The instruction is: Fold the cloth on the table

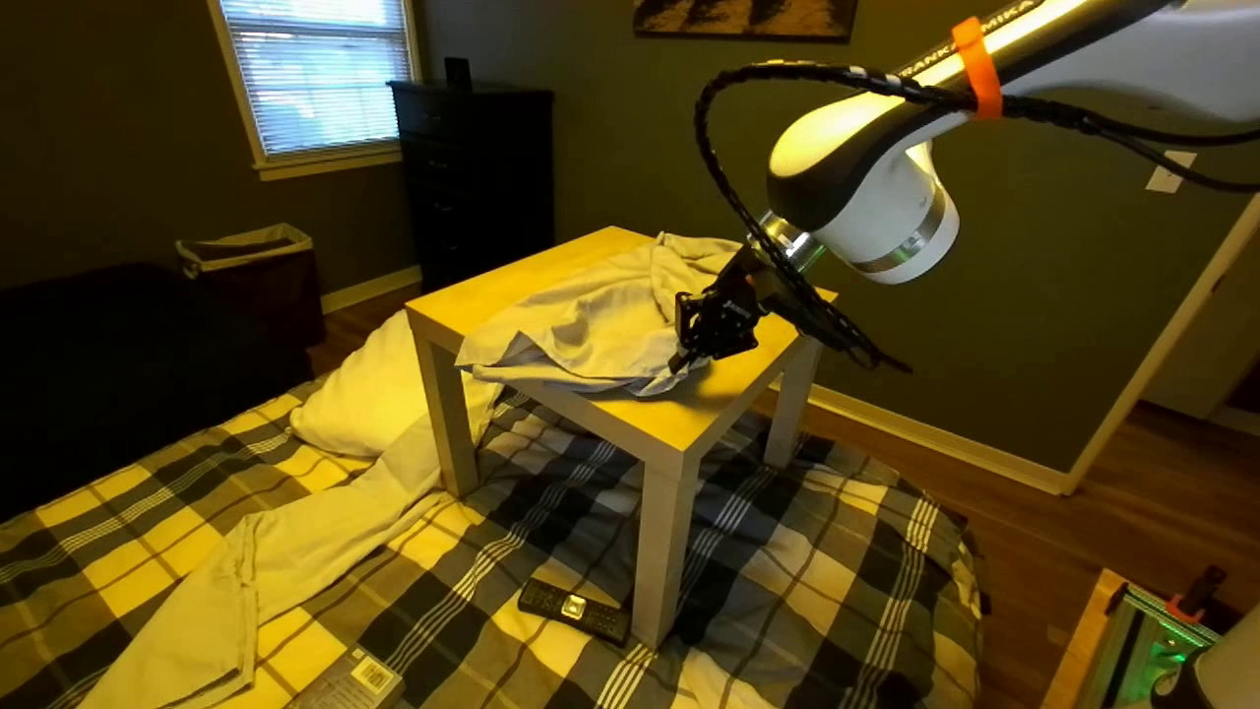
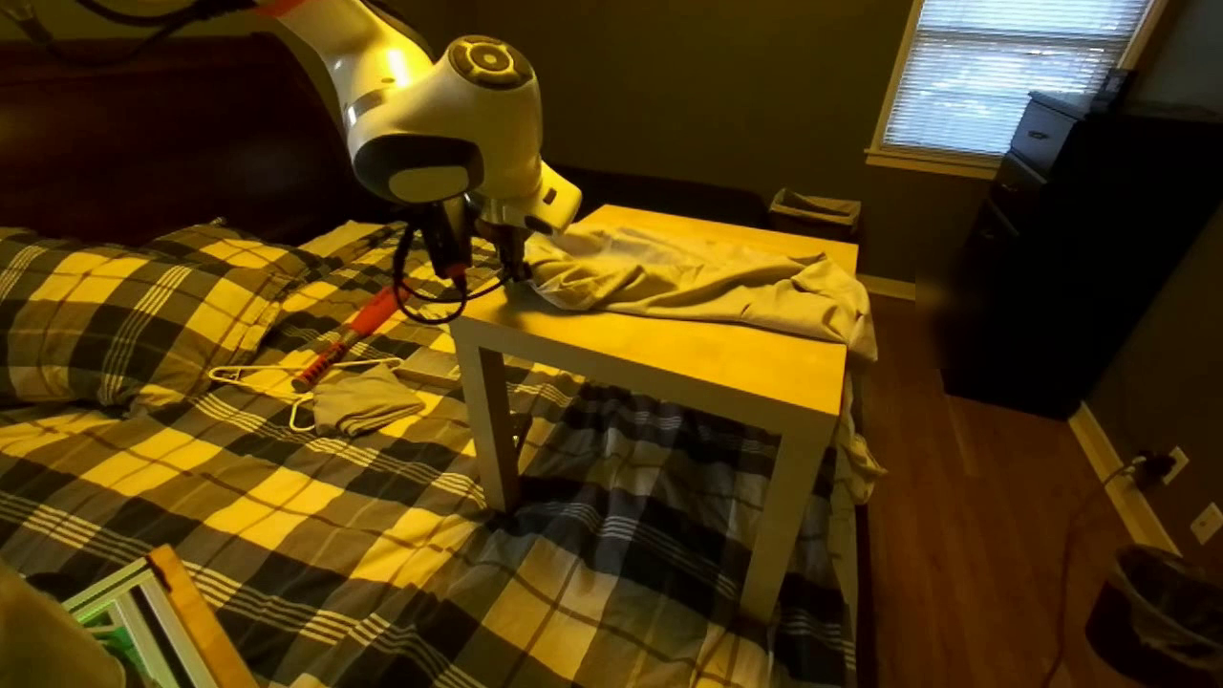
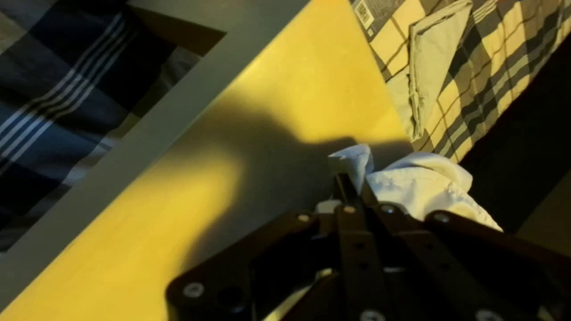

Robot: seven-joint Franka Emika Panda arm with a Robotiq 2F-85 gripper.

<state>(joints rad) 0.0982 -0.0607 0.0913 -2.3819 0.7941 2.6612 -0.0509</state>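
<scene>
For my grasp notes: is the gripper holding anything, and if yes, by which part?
The gripper pinches the wrinkled pale cloth by a small gathered bit at its edge; whether that is a corner, I cannot tell.

The table [image 1: 694, 414] offers a free strip beside the gripper [image 3: 355, 188], but the cloth [image 1: 591, 320] covers its middle.

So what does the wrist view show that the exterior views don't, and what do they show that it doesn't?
Only the wrist view shows a small tuft of the cloth sticking out past the closed fingers of the gripper. Only the exterior views show the window and the robot arm, plus, in an exterior view, a remote control. All share the cloth, the gripper, the table and the plaid blanket.
</scene>
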